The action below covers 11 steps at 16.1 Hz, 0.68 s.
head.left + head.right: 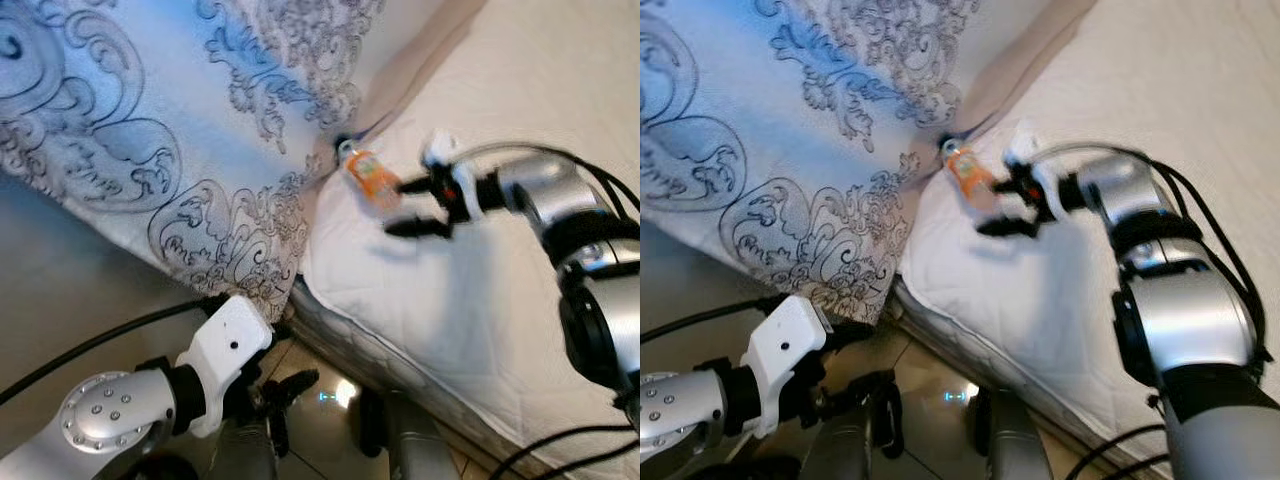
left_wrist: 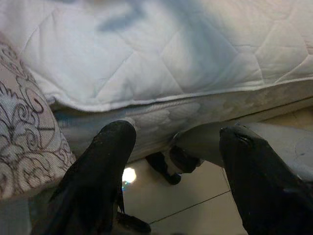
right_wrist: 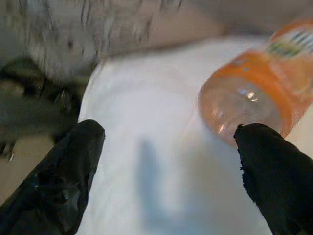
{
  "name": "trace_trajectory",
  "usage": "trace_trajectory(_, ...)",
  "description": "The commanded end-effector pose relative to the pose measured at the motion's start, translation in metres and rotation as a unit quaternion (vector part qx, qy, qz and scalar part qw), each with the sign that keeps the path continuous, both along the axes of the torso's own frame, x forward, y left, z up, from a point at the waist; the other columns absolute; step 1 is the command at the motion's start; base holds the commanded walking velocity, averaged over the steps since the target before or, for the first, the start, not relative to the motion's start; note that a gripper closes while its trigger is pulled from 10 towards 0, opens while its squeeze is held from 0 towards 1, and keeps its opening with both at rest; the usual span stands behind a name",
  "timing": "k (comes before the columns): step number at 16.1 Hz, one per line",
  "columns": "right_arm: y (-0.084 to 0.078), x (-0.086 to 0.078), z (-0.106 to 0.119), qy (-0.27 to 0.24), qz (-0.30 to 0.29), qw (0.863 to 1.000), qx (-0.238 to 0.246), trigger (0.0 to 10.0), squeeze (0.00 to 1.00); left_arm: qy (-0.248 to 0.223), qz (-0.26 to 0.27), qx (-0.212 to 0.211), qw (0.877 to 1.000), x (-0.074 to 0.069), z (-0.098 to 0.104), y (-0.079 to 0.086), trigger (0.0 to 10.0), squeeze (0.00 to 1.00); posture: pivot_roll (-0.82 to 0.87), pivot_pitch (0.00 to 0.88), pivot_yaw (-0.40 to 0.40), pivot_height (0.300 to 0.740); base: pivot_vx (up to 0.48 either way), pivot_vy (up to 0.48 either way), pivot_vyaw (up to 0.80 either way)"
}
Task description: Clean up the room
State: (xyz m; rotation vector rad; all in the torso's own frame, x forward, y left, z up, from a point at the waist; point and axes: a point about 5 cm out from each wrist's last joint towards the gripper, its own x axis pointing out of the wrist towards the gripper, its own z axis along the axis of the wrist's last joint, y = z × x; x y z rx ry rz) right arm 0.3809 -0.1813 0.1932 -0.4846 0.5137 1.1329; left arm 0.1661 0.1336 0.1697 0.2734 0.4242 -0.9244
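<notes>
Bottle [image 1: 372, 178] lies just upper left of your right gripper [image 1: 418, 206], whose fingers are spread apart, holding nothing.

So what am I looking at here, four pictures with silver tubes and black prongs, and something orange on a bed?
It is a humanoid robot tidying a room. The two wide pictures come from cameras in its head, looking down; the other two sit on its wrists, looking along the fingers. Its right gripper, open, reaches over the white mattress toward an orange bottle lying on its side beside the patterned blanket. One finger is right at the bottle's base; nothing is held yet. The left gripper, also open, hangs low by the bed's edge, over the tiled floor.
</notes>
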Motion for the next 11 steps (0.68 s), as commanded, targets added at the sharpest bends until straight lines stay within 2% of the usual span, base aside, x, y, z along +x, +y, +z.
trace_trajectory(1, -0.009, -0.004, -0.003, 0.005, 0.012, 1.0, -0.025, 10.0, 0.0, 0.016, -0.013, 0.0, 1.0, -0.006, -0.004, -0.003, 10.0, 0.0, 0.13, 0.311, -0.006, 0.74, 0.0, 0.0, 0.0)
trace_trajectory(3, -0.022, -0.005, 0.003, 0.002, 0.005, 0.999, -0.036, 10.0, 0.0, 0.039, -0.03, 0.0, 0.999, -0.009, -0.01, -0.005, 10.0, 0.0, 0.11, 0.314, -0.009, 0.74, 0.0, 0.0, 0.0)
trace_trajectory(4, -0.029, -0.005, 0.012, -0.006, 0.001, 1.0, -0.024, 10.0, 0.0, 0.057, -0.043, 0.003, 0.997, -0.012, -0.015, -0.007, 10.0, 0.0, 0.11, 0.311, -0.011, 0.74, 0.0, 0.0, 0.0)
trace_trajectory(6, -0.035, -0.004, 0.025, -0.028, -0.01, 1.0, 0.001, 10.0, 0.0, 0.059, -0.039, 0.005, 0.998, -0.011, -0.022, -0.01, 10.0, 0.0, 0.09, 0.308, -0.016, 0.74, 0.0, 0.0, 0.0)
trace_trajectory(8, -0.029, 0.002, 0.036, -0.062, -0.025, 0.997, 0.033, 10.0, 0.0, 0.056, -0.027, 0.02, 0.998, -0.007, -0.032, -0.013, 10.0, 0.0, 0.08, 0.306, -0.022, 0.74, 0.0, 0.0, 0.0)
trace_trajectory(10, -0.014, 0.008, 0.019, -0.068, -0.066, 0.995, 0.021, 10.0, 0.0, 0.052, -0.026, 0.033, 0.998, -0.005, -0.041, -0.016, 10.0, 0.0, 0.07, 0.304, -0.022, 0.74, 0.0, 0.0, 0.0)
trace_trajectory(11, -0.005, 0.01, 0.002, -0.062, -0.097, 0.993, -0.002, 10.0, 0.09, 0.051, -0.03, 0.029, 0.998, -0.005, -0.045, -0.02, 10.0, 0.0, 0.07, 0.305, -0.024, 0.74, 0.0, 0.0, 0.0)
